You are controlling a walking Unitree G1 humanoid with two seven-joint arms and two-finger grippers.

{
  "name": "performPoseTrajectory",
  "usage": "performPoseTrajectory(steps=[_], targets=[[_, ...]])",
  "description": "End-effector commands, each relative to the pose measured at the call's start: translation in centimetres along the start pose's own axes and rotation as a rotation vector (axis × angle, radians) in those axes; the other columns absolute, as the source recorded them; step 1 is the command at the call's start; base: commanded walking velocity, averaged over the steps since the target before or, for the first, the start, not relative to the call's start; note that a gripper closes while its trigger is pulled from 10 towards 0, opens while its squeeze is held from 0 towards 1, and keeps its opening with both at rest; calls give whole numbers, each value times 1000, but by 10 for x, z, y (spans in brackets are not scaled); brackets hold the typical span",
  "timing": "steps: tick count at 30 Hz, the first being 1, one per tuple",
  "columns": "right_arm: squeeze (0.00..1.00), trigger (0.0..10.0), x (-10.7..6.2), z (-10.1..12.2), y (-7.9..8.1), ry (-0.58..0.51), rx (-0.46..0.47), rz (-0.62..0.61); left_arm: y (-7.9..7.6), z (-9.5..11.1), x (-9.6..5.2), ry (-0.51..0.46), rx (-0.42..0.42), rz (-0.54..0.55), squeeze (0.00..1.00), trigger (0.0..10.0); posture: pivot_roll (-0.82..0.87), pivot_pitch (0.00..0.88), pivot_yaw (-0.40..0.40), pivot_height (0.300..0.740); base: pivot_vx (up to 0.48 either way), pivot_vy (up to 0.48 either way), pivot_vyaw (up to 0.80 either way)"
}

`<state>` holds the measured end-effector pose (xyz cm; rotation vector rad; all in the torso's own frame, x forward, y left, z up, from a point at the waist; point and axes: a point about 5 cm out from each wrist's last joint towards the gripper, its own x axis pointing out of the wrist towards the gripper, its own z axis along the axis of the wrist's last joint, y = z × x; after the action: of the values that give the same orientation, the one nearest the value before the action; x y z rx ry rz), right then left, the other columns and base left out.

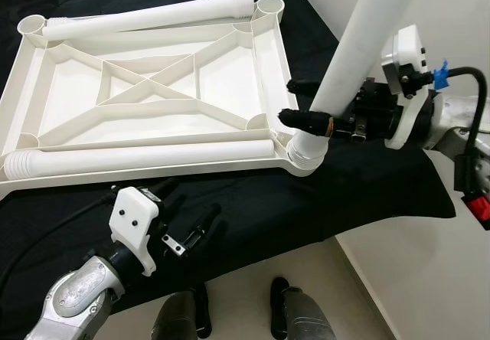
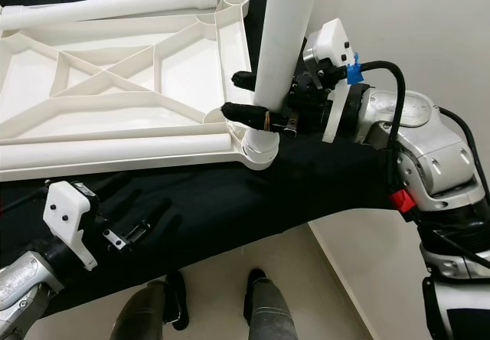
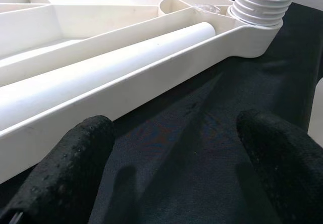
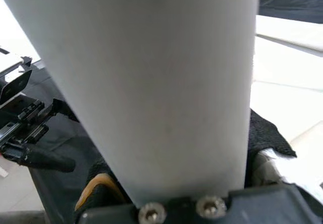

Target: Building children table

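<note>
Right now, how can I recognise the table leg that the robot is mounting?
Find the white upturned tabletop on the black cloth. At its near right corner, the right end effector grips one leg. This leg stands upright in the corner socket, while three others lie flat.

Our two arms are silver metal, rounded at the joints; each wrist carries a white plastic bracket, the left one (image 1: pixel 136 225) showing two small dark screw holes; the right arm (image 2: pixel 417 137) bears a black cable looping over it, a scrap of blue tape (image 2: pixel 351 73) near the bracket, and a red tab (image 2: pixel 401 200) lower down; our fingers (image 3: pixel 65 168) are black with a rough, pebbled surface; two bright screws (image 4: pixel 179 210) sit in the dark right wrist mount; a person's feet (image 1: pixel 295 309) show below, in grey trousers and black shoes.
</note>
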<state>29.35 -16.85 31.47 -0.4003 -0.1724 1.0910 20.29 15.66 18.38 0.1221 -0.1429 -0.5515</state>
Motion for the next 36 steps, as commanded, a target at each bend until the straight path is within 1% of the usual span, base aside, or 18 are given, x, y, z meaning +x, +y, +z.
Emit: performPoseTrajectory(steps=[1, 4, 7, 8, 9, 12, 23, 34, 36], targets=[[0, 10000, 1, -35, 3, 144, 106, -41, -2, -5, -2, 14, -11, -3, 0, 10000, -4, 362, -2, 740, 0, 0, 0], [0, 10000, 0, -36, 5, 146, 120, -74, -2, -5, -2, 13, -10, -3, 0, 10000, -6, 360, -1, 740, 0, 0, 0], [0, 10000, 0, -36, 5, 146, 120, -74, -2, -5, -2, 13, -10, -3, 0, 10000, -6, 360, -1, 740, 0, 0, 0], [0, 10000, 0, -37, 5, 147, 128, -105, -2, -6, -1, 12, -9, -3, 0, 10000, -5, 359, -1, 740, 0, 0, 0], [0, 10000, 0, -37, 5, 147, 128, -105, -2, -6, -1, 12, -9, -3, 0, 10000, -5, 359, -1, 740, 0, 0, 0], [0, 10000, 0, -37, 8, 148, 136, -156, -1, -6, -1, 10, -5, -1, 0, 10000, -5, 356, 3, 740, 0, 0, 0], [0, 10000, 2, -39, 13, 182, 123, -220, 0, -7, 0, 8, -2, -1, 0, 10000, -11, 353, 5, 740, 0, 0, 0], [0, 10000, 6, -39, 16, 185, 135, -274, 0, -8, 2, 6, -2, -3, 0, 10000, -16, 343, 2, 740, 0, 0, 0], [0, 10000, 6, -39, 16, 184, 138, -309, 0, -8, 2, 4, 0, -1, 0, 10000, -17, 340, 2, 740, 0, 0, 0]])
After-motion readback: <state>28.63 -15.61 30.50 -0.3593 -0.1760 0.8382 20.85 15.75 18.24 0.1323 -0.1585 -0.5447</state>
